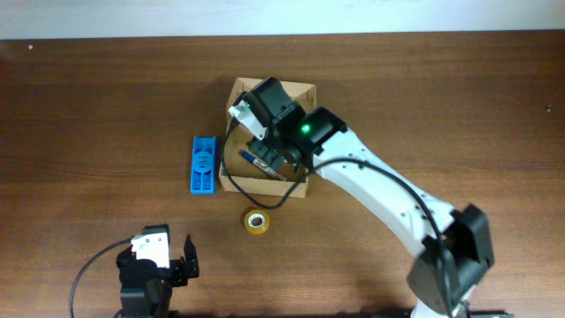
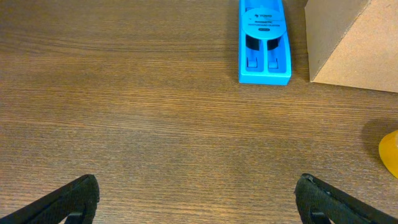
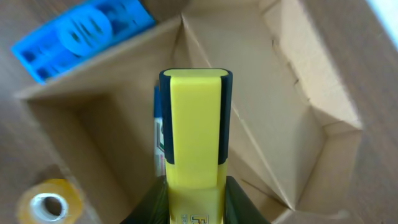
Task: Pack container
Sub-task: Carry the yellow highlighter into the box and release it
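The container is an open tan cardboard box [image 1: 300, 189]; it also shows in the right wrist view [image 3: 292, 106] and its corner in the left wrist view [image 2: 348, 43]. My right gripper [image 3: 194, 202] is shut on a yellow highlighter [image 3: 194, 143] and holds it over the open box, above a blue pen [image 1: 259, 162] lying inside. In the overhead view the right gripper [image 1: 275, 152] sits over the box. My left gripper [image 2: 198, 199] is open and empty over bare table, at the front left [image 1: 168, 265].
A blue plastic block [image 1: 204, 164] lies left of the box, also in the left wrist view [image 2: 265, 40]. A yellow tape roll [image 1: 257, 222] lies in front of the box, also in the right wrist view [image 3: 48, 202].
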### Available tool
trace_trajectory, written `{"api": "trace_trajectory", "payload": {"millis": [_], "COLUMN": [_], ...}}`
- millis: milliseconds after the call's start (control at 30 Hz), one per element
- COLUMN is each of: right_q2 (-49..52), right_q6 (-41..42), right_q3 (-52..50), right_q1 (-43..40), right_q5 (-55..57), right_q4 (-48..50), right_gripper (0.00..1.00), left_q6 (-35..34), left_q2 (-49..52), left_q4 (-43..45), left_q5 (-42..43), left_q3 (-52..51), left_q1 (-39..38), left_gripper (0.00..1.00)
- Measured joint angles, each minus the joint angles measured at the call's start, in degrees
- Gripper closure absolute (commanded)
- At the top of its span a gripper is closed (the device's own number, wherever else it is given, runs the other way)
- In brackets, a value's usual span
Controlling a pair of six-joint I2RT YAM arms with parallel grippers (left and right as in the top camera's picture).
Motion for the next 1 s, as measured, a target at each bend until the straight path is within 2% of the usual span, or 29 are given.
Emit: {"api": "trace_trajectory", "payload": {"millis": [267,333,367,433,867,1000], "right_q2": [10.2,11.3,11.6,11.8,11.6,9.5], "right_q6": [-1.6,-1.8,-1.8,-2.0,-2.3,-2.4], "right_q3": [0.0,0.0,0.0,0.0,1.1,3.1], "right_q1": [0.0,0.0,0.0,0.0,0.0,0.0], "right_q5": [-0.2,-0.2,-0.2,-0.2,-0.2,-0.2], "right_q4": [-0.4,-0.4,-0.4,-0.3,-0.8,-2.6], "right_gripper": [0.76,0.71,0.66,0.58,0.56,0.47], "left_q6": [0.0,0.0,0.0,0.0,0.0,0.0], "left_q2": [0.0,0.0,0.0,0.0,0.0,0.0], "left_q4": [0.0,0.0,0.0,0.0,0.0,0.0], "left_q5": [0.0,0.0,0.0,0.0,0.0,0.0], "left_q3": [0.0,0.0,0.0,0.0,0.0,0.0], "left_q1": [0.0,0.0,0.0,0.0,0.0,0.0], "left_gripper": [0.00,0.00,0.00,0.01,0.00,0.00]}}
